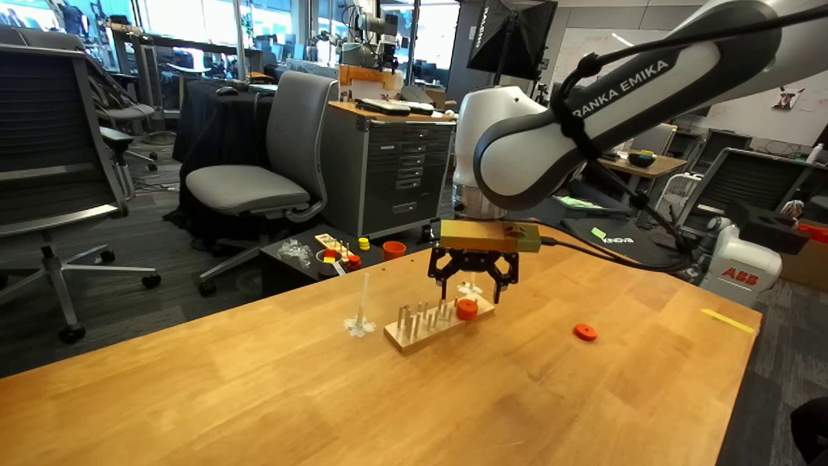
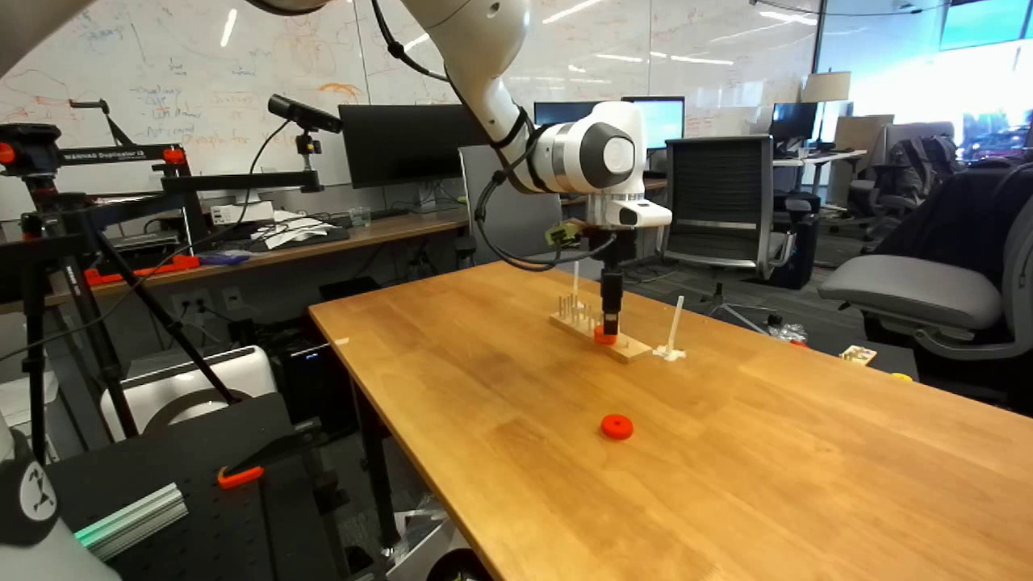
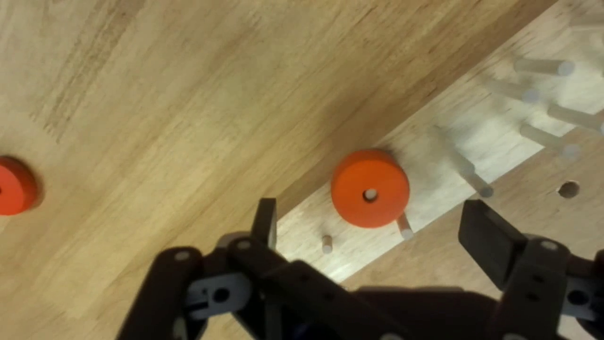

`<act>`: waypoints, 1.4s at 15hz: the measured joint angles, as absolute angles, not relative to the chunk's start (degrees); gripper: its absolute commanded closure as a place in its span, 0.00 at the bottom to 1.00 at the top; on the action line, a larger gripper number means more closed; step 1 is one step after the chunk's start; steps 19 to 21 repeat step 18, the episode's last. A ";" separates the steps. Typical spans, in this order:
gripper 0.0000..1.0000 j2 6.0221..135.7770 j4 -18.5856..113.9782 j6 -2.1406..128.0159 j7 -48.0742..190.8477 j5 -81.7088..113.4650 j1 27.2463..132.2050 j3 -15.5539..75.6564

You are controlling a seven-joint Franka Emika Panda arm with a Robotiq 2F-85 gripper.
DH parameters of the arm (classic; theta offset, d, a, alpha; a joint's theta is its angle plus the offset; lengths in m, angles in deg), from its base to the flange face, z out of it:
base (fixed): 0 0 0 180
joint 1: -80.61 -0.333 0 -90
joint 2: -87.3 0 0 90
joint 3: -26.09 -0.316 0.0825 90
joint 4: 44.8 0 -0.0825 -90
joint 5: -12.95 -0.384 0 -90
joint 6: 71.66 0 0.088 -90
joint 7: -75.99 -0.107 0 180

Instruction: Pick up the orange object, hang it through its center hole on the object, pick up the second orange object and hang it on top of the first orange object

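1. We look at a wooden table (image 1: pixel 272 382). Toward its far edge in an exterior view lies a pale wooden rack (image 1: pixel 442 325) with thin pegs (image 1: pixel 408 321).
2. A threaded orange disc (image 1: pixel 467 309) sits on the rack; in the wrist view we see a peg's pale tip in its center hole.
3. The gripper (image 1: pixel 470 301) hangs just above, jaws wide apart, holding nothing.
4. A loose orange disc (image 1: pixel 585 332) lies flat, well apart from the rack, toward the table corner marked by yellow tape (image 1: pixel 728 321).
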State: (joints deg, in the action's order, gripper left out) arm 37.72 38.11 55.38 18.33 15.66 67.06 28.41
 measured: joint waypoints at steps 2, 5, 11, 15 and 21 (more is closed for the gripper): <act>0.00 38.95 38.10 55.44 18.33 15.68 66.42 28.40; 0.00 41.38 38.06 55.47 18.32 16.29 64.75 28.39; 0.00 45.62 36.69 53.34 18.34 20.08 60.64 28.37; 0.00 47.32 33.59 46.27 20.01 20.84 59.76 27.72; 0.00 48.74 32.06 40.77 23.26 20.84 59.84 27.50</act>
